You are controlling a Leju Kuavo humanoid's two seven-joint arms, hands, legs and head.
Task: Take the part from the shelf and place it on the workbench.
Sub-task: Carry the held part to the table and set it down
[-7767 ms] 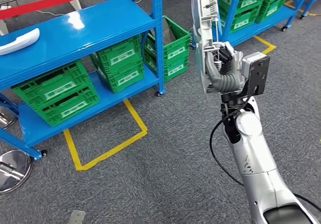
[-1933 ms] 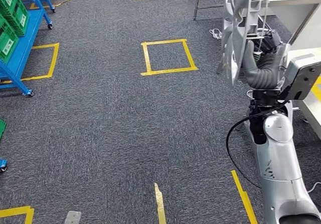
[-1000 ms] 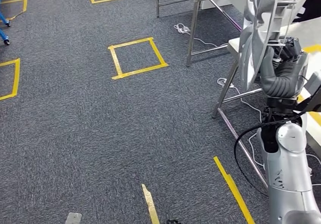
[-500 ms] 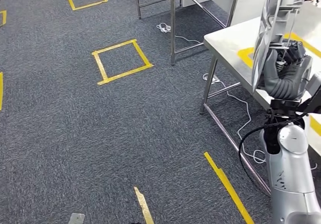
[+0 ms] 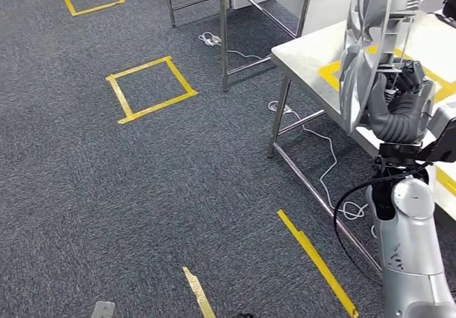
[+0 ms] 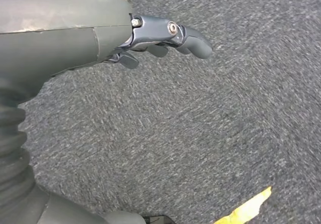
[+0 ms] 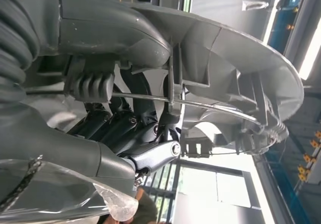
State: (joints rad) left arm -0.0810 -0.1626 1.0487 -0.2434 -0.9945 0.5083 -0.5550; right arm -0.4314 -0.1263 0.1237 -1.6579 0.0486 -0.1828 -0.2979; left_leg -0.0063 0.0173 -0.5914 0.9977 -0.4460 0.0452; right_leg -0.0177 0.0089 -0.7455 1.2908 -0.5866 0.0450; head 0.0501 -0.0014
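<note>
Grey plastic part (image 5: 371,43), gripped upright by the right hand (image 5: 400,104), risks clipping the workbench (image 5: 306,54) edge; left hand (image 6: 166,35) hangs empty, fingers loosely apart.

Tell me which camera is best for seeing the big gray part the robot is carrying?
The head view is best: it shows the gray part standing upright in the right hand, beside the workbench. The right wrist view looks at the part from very close, with fingers wrapped round it. The left wrist view looks at carpet.
</note>
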